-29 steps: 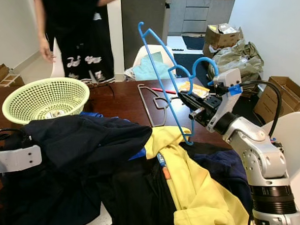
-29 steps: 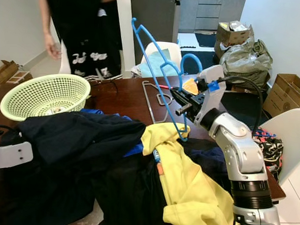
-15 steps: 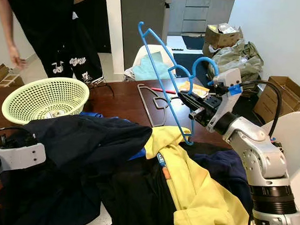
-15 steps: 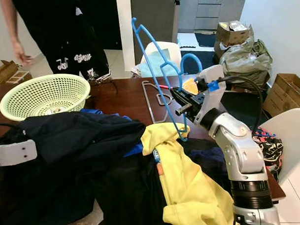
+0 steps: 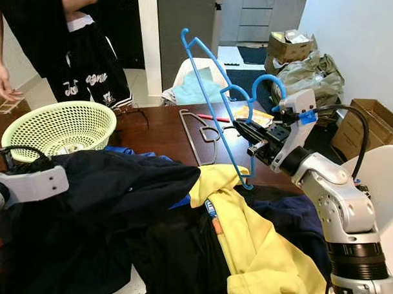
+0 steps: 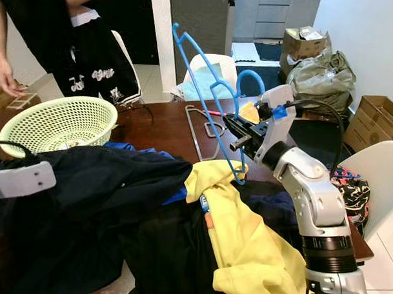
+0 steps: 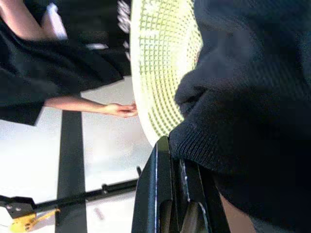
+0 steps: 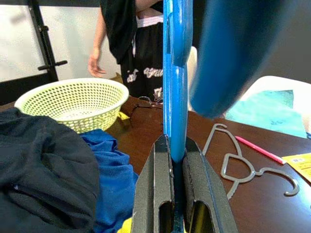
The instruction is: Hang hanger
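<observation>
My right gripper (image 5: pixel 245 128) is shut on a blue plastic hanger (image 5: pixel 211 102) and holds it tilted above the brown table (image 5: pixel 158 129); the hanger's lower tip nearly touches a yellow garment (image 5: pixel 257 246). In the right wrist view the hanger (image 8: pixel 175 97) stands pinched between the fingers (image 8: pixel 155 184). At the left edge, my left arm (image 5: pixel 27 183) reaches into a dark navy garment (image 5: pixel 118 183) heaped on the table. In the left wrist view the left gripper (image 7: pixel 177 160) looks shut, with the dark knit (image 7: pixel 243 121) bunched at its tips.
A pale green basket (image 5: pixel 58 126) sits at the table's far left. A grey hanger (image 5: pixel 197 134) and a red pen lie behind the clothes. A person (image 5: pixel 77 46) stands beyond the basket. A white chair (image 5: pixel 383 173) and cardboard boxes (image 5: pixel 371 124) are on the right.
My left arm has risen and moved a little rightward at the edge of the dark garment. The person behind the table has shifted to the left. The right gripper and blue hanger have stayed still.
</observation>
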Motion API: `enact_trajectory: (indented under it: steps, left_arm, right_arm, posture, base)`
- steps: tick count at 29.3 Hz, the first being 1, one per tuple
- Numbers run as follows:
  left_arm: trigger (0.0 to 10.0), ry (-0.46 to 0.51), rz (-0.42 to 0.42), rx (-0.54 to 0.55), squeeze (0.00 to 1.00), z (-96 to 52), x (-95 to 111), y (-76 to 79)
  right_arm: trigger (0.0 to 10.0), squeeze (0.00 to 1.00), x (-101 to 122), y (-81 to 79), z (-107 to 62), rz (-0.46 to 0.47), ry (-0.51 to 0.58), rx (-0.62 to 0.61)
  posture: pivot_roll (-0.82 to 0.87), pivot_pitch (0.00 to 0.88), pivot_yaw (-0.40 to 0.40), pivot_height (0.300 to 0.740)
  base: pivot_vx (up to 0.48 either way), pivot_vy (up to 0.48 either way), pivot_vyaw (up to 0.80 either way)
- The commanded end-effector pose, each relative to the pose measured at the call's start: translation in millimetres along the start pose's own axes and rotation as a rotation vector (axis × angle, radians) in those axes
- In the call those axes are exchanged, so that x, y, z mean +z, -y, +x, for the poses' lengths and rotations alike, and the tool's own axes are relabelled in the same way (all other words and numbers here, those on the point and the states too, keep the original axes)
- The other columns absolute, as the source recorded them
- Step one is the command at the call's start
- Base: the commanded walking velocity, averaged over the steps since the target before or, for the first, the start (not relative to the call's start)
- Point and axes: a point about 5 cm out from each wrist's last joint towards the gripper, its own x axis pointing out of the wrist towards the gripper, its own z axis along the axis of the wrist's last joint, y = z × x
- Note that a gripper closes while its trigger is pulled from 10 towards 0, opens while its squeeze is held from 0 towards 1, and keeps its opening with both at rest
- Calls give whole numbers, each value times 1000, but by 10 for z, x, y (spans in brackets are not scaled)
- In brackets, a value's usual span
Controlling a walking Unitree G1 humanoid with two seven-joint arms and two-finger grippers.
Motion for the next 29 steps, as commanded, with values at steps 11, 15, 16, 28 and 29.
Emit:
enact_trajectory:
  steps: [11,15,16,28,29]
  left_arm:
    - [0,410,-640,18,0,21,837,-304]
    - [0,639,-810,0,0,-71,1241,-533]
    - [0,706,-853,10,0,-109,1355,-637]
    - [0,890,-997,-324,0,-309,2084,-318]
    - [0,890,-997,-324,0,-309,2084,-318]
  right_arm:
    - [10000,0,34,-99,83,44,34,36]
    - [10000,0,35,-160,130,72,51,56]
    - [10000,0,40,-179,148,90,62,62]
    - [10000,0,28,-262,216,123,75,80]
    - [10000,0,28,-262,216,123,75,80]
  posture:
    - [-25,3,9,740]
    - [-21,0,7,740]
    - [-19,0,7,740]
    - [-17,0,7,740]
    - [-17,0,7,740]
  base:
    - [0,0,0]
    - [0,0,0]
    - [0,0,0]
    - [0,0,0]
    - [0,0,0]
